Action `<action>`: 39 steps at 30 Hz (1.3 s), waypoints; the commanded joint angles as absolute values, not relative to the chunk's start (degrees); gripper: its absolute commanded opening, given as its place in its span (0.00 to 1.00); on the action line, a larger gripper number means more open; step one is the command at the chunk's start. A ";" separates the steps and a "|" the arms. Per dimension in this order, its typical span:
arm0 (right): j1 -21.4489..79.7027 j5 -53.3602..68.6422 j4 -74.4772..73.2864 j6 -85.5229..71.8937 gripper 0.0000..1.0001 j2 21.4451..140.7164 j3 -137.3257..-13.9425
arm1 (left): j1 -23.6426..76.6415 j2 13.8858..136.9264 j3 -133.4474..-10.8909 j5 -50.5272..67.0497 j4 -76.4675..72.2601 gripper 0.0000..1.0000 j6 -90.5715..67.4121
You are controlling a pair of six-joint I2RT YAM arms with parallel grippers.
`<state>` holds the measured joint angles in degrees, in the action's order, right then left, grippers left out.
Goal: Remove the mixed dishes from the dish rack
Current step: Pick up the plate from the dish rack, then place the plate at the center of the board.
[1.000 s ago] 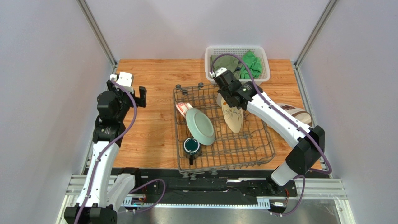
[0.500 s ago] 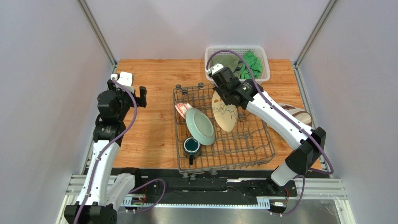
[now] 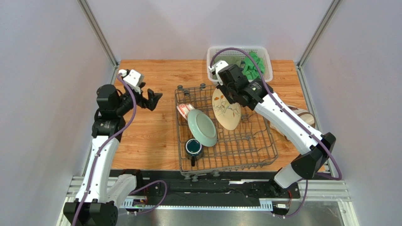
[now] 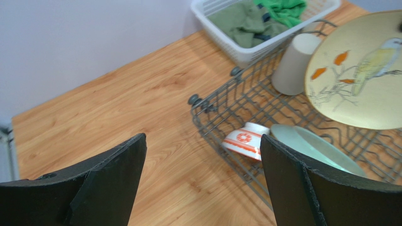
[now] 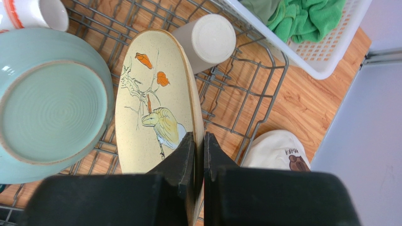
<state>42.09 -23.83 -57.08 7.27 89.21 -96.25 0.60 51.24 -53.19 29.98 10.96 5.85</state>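
Observation:
The grey wire dish rack [image 3: 257,147] sits mid-table. My right gripper [image 5: 198,141] is shut on the rim of the cream bird plate [image 5: 151,103], holding it tilted over the rack's back part [image 3: 225,110]. The pale green plate [image 3: 203,128] leans in the rack's left part, with the red-and-white bowl [image 3: 185,110] behind it and the dark teal mug [image 3: 193,148] in front. The tall beige cup [image 5: 207,40] lies in the back of the rack. My left gripper [image 4: 203,155] [image 3: 153,99] is open and empty, left of the rack. The yellow-and-green plate is out of view.
A white mesh basket [image 3: 239,63] with green cloths stands behind the rack at the back right. A beige cap-like fabric thing [image 3: 298,115] lies on the wood right of the rack. Metal posts frame the table's back corners.
My right gripper has raised the cream plate and turned its face up and to the left. My left gripper has swung right, toward the rack.

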 commanded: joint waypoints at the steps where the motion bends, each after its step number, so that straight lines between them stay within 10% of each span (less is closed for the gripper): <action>1: 42.54 -21.36 -49.93 11.77 0.00 83.24 -101.25 | 0.53 52.55 -57.83 44.28 11.69 0.98 6.59; 39: 50.54 -3.79 -44.74 17.67 0.00 75.15 -100.02 | 21.44 69.43 -67.85 49.13 14.06 0.98 17.93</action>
<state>49.80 -6.96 -51.64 17.87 79.29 -96.88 20.67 68.12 -66.59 46.72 16.60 15.81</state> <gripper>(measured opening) 0.057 0.988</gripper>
